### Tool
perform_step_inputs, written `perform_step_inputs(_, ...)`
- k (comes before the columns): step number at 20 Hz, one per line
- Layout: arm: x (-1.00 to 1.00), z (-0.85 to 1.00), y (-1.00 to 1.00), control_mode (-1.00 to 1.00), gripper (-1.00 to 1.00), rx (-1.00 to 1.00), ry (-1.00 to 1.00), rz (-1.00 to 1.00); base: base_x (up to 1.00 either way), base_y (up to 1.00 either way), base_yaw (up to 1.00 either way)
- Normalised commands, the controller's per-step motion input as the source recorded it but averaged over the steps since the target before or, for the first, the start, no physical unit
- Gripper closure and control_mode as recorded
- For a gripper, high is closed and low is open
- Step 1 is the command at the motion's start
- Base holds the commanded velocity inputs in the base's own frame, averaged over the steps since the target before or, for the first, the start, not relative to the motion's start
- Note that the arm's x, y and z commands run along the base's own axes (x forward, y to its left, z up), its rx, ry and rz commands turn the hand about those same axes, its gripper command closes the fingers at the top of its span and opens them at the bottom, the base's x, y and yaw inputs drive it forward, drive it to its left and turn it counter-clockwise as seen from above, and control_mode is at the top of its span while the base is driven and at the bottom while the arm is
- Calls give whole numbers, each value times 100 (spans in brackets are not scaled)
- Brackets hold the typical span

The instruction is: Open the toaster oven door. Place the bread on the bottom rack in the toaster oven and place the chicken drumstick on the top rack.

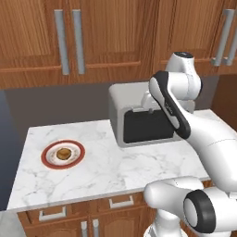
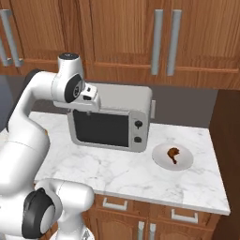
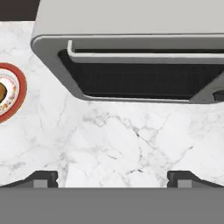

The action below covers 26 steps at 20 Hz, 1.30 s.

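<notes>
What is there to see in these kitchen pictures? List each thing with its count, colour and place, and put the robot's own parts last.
Toaster oven: one, grey with a dark glass door, shut, at the back of the counter.
Door handle: one, grey bar along the door's upper edge.
Knobs: two, dark, on the oven's right-hand panel.
Bread: one, brown, on the red-rimmed plate.
Red-rimmed plate: one, left of the oven.
Chicken drumstick: one, brown, on the grey plate.
Grey plate: one, right of the oven.
Counter: one, white marble.
Cabinets: brown wood, grey handles, above and below the counter.
Gripper: one, dark fingertips spread wide, above the counter in front of the oven door.
</notes>
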Motion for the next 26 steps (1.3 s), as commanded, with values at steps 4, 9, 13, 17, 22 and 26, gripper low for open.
perform_step_inputs(4, 0, 0, 0, 100, -100, 0, 0, 0, 0, 85, 0)
perform_step_inputs(9, 0, 0, 0, 100, -100, 0, 0, 0, 0, 57, 0)
perform_step_inputs(13, 0, 0, 0, 100, -100, 0, 0, 0, 1, -10, 0)
perform_step_inputs(17, 0, 0, 0, 100, -100, 0, 0, 0, 1, -3, 0)
perform_step_inputs(22, 0, 0, 0, 100, -100, 0, 0, 0, 0, 0, 0)
perform_step_inputs(26, 0, 0, 0, 100, -100, 0, 0, 0, 0, 0, 0)
